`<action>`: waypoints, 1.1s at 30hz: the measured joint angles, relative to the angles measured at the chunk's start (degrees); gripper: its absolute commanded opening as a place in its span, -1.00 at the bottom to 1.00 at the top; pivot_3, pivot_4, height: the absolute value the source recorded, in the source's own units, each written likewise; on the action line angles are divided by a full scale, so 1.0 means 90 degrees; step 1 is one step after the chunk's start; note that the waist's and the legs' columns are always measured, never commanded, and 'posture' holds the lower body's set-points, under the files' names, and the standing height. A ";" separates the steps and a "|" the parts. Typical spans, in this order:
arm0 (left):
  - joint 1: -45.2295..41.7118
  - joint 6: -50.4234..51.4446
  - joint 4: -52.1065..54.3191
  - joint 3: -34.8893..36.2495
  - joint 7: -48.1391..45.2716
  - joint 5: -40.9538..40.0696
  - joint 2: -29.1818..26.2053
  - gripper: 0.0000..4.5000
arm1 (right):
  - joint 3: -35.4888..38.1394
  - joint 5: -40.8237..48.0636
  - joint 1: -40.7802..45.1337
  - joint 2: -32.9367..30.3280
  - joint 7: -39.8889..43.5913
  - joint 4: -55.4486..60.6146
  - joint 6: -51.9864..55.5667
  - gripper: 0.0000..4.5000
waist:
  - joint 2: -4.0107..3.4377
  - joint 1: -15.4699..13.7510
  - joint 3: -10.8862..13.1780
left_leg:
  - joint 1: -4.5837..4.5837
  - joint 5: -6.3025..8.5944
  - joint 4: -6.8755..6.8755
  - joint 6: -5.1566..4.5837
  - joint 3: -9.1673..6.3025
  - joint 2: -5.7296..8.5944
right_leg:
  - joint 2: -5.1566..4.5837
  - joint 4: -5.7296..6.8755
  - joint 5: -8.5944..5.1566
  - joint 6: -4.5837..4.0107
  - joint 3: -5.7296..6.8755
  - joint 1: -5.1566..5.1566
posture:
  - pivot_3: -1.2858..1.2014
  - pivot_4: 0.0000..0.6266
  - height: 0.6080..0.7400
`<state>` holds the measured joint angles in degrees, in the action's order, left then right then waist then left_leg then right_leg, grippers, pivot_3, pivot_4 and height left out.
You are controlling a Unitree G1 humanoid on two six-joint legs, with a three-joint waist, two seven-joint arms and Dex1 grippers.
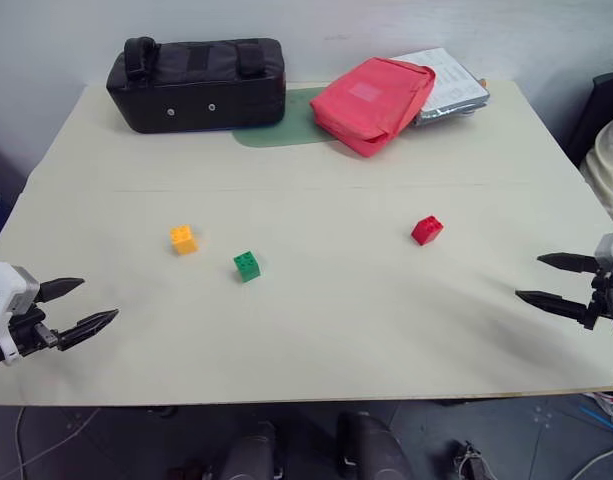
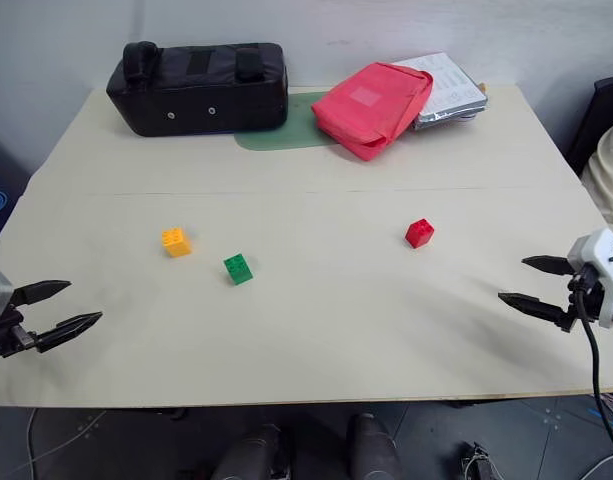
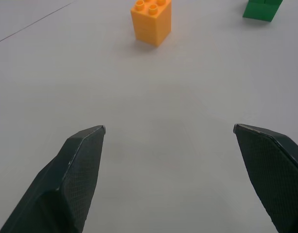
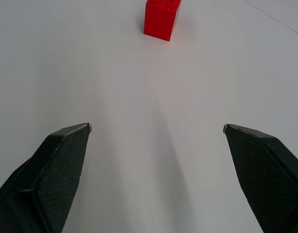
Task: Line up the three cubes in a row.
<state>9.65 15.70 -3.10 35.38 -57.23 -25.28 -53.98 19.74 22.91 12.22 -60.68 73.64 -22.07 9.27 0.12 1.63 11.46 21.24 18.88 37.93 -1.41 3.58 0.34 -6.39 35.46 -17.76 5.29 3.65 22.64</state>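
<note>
Left eye view shows the orange cube (image 1: 184, 239) and green cube (image 1: 247, 265) close together on the counter (image 1: 316, 330), the red cube (image 1: 426, 230) well apart to the right, so no row exists yet, and both the left end effector (image 1: 86, 305) and right end effector (image 1: 542, 281) hang wide and empty.

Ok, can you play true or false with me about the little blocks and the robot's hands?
1. The small red plastic studded cube sits far from the other two. True.
2. The small green plastic studded cube is stacked on the orange-yellow plastic studded cube. False: they sit side by side, apart, on the pale table.
3. The left end effector holds a cube. False: it is open and empty.
4. The right end effector is open. True.
5. The red fabric pouch lies at the table's far side. True.
</note>
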 measured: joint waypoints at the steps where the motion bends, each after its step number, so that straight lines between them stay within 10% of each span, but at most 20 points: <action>1: 0.0000 -0.0004 -0.0001 0.0000 -0.0003 0.0008 -0.0001 0.98 | 0.0020 0.0010 -0.0007 0.0000 -0.0031 0.0044 0.0044 1.00 | 0.0000 0.0000 0.0000 | 0.0000 0.0000 0.0000 0.0000 0.0000 0.0000 | 0.0000 0.0000 0.0000 0.0000 0.0000 0.0000 | 0.03 -0.52 1.00; 24: -0.0346 0.0004 -0.0225 -0.0265 0.0172 0.0135 -0.0001 0.98 | 0.0111 0.0124 -0.0256 0.0087 -0.0779 0.1013 0.0516 1.00 | 0.0000 -0.0003 0.0000 | 0.0001 -0.0011 0.0001 -0.0018 0.0001 0.0000 | 0.0000 0.0004 0.0000 0.0000 0.0000 0.0001 | 0.03 -0.52 1.00; 33: -0.1671 0.1250 0.1297 -0.1374 -0.0050 -0.0743 0.0000 0.98 | -0.0337 0.0130 0.1094 0.1155 -0.2311 0.1783 0.1739 1.00 | 0.0002 -0.0003 -0.0001 | 0.0004 -0.0020 0.0007 -0.0014 -0.0003 0.0001 | 0.0000 0.0015 0.0000 0.0001 0.0001 0.0003 | 0.03 -0.52 1.00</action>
<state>-5.40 26.95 8.58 23.02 -57.68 -31.97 -53.98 16.71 24.08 22.06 -50.28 52.84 -6.02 24.92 0.13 1.60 11.45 21.27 18.70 37.99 -1.53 3.56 0.34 -6.38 35.60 -17.76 5.29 3.66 22.67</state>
